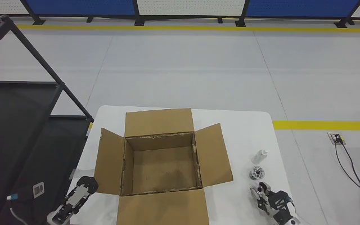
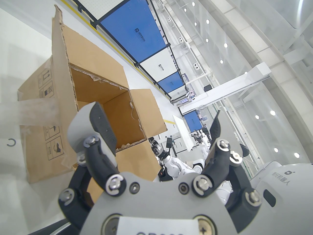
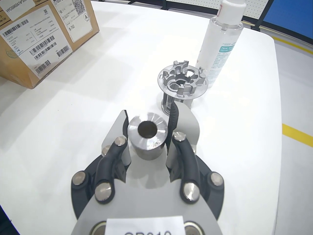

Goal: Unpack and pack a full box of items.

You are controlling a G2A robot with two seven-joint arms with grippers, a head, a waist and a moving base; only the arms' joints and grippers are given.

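One open cardboard box (image 1: 160, 169) is set on the surface (image 1: 242, 129). Right of it are counted one spray bottle (image 3: 220, 47), one slotted metal hub (image 3: 182, 80) and one metal cylinder (image 3: 148, 135), which is clamped in the right tool (image 3: 149, 119) with its base hidden. The left tool (image 2: 157, 113), left of the box, is held with its fingers apart.

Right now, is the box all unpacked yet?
Looks unpacked: the brown cardboard box sits open and empty; the clear spray bottle and grey toothed metal part stand beside it on the white table. The right gripper holds a shiny metal cylinder. Packing remains.
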